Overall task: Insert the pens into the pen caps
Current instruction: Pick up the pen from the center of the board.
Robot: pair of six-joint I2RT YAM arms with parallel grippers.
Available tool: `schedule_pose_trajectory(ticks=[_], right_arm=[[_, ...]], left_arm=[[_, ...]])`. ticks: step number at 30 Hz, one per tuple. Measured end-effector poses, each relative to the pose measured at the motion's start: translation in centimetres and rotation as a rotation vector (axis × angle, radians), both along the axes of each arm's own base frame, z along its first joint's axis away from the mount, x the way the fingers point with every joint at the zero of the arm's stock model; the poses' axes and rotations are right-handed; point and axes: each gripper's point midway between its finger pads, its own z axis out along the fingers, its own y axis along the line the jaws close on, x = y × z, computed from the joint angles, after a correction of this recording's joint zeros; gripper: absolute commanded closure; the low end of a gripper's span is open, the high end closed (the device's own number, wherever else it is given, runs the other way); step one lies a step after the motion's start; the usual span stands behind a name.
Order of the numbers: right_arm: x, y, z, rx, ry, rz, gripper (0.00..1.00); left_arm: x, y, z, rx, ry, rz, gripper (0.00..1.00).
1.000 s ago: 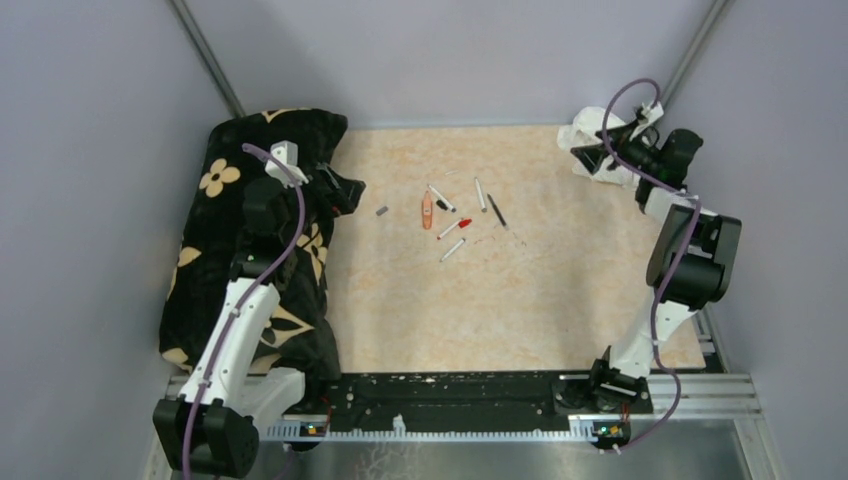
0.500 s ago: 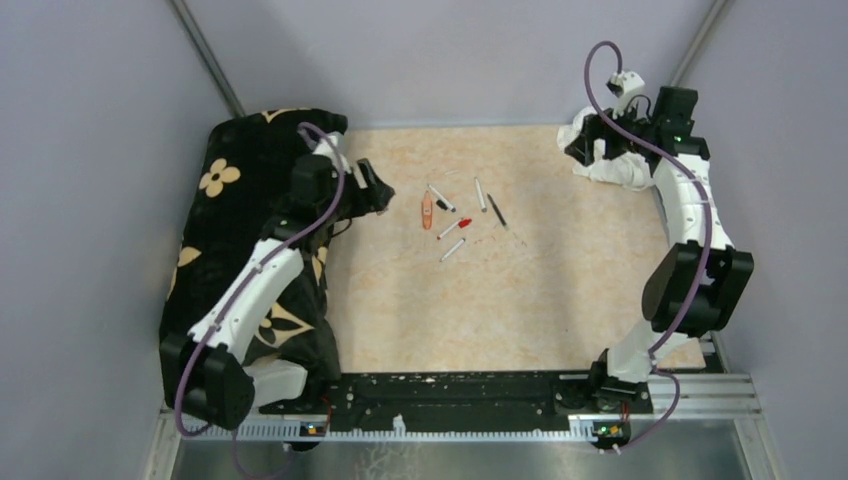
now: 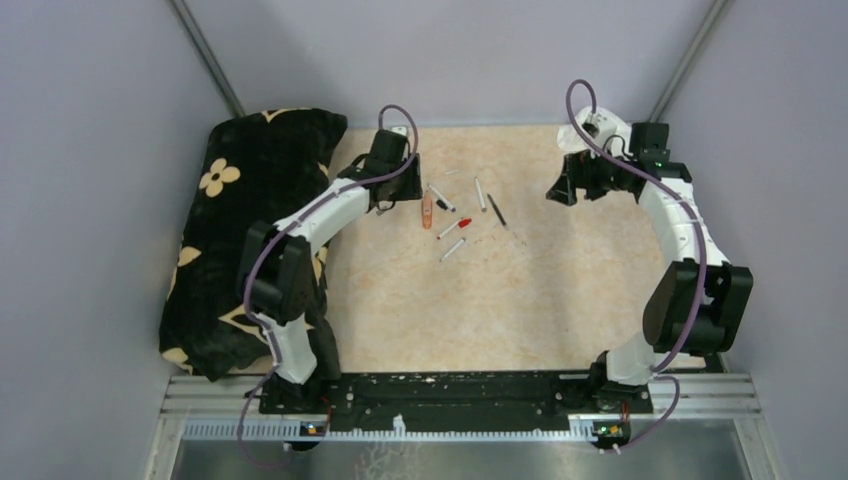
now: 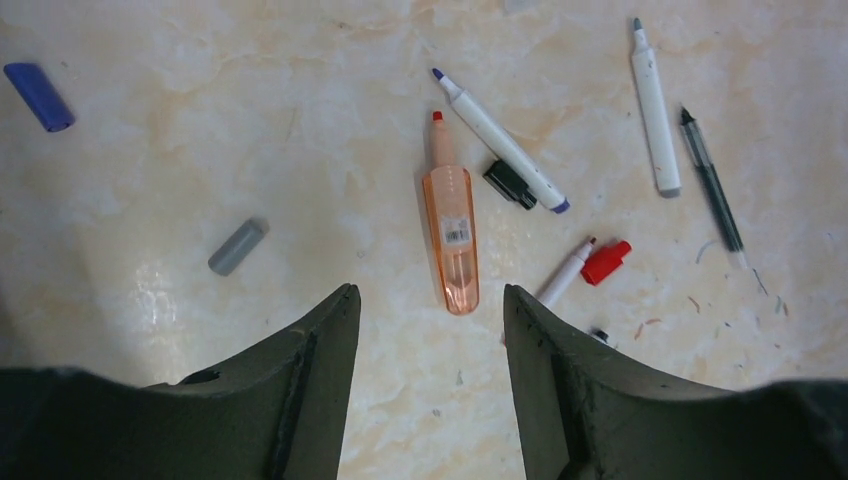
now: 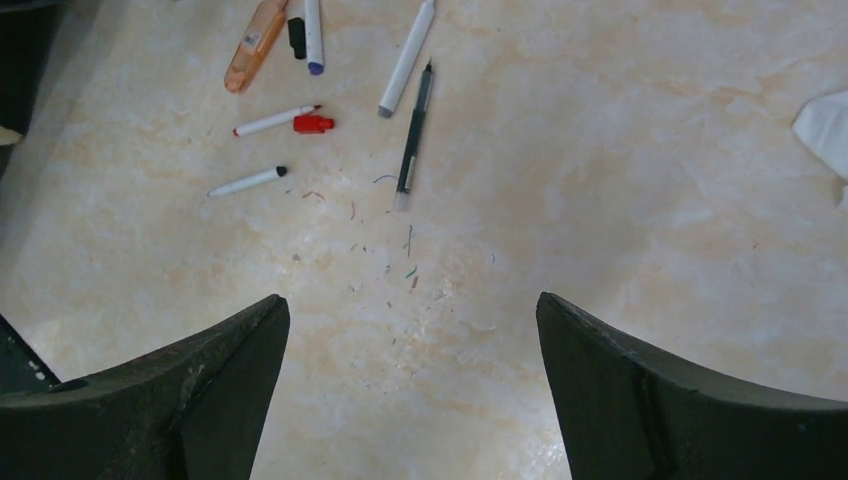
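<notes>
The pens lie scattered at mid-table. Just beyond my open left gripper (image 4: 430,305) lies the orange highlighter (image 4: 451,225), its tip pointing away. A white pen with a blue tip (image 4: 500,140) rests beside a black cap (image 4: 510,185). Further right are a white pen (image 4: 654,105) and a thin dark pen (image 4: 712,185). A red cap (image 4: 606,262) touches the tip of a short white pen (image 4: 565,272). A grey cap (image 4: 237,246) and a blue cap (image 4: 38,82) lie to the left. My right gripper (image 5: 412,305) hangs open over bare table, short of the dark pen (image 5: 413,135).
A black cloth with cream flowers (image 3: 250,230) covers the left side of the table. A white crumpled tissue (image 5: 825,125) sits at the back right. Small ink scribbles (image 5: 400,255) mark the tabletop between the pens and the right gripper.
The left arm swung right, off the flowered cloth to the pens, and its jaws narrowed. The right arm left the tissue and moved toward the front.
</notes>
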Motion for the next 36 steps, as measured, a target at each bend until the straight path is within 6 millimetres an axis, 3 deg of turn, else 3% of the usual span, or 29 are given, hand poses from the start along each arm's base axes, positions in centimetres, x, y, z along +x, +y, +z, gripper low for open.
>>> schedule_pose_trajectory(ticks=[6, 12, 23, 36], right_arm=[[-0.7, 0.4, -0.5, 0.023, 0.027, -0.012, 0.08], [-0.5, 0.7, -0.1, 0.047, 0.012, -0.013, 0.08], [-0.7, 0.9, -0.3, 0.065, 0.027, -0.017, 0.08], [-0.7, 1.0, -0.2, 0.071, 0.030, -0.017, 0.08]], left_arm=[[2.7, -2.4, -2.8, 0.055, 0.020, 0.001, 0.35], [3.2, -4.2, -5.5, 0.105, 0.054, -0.010, 0.35], [2.2, -3.3, -10.1, 0.206, 0.145, 0.017, 0.43], [3.2, -3.5, -11.0, 0.230, 0.157, 0.029, 0.58]])
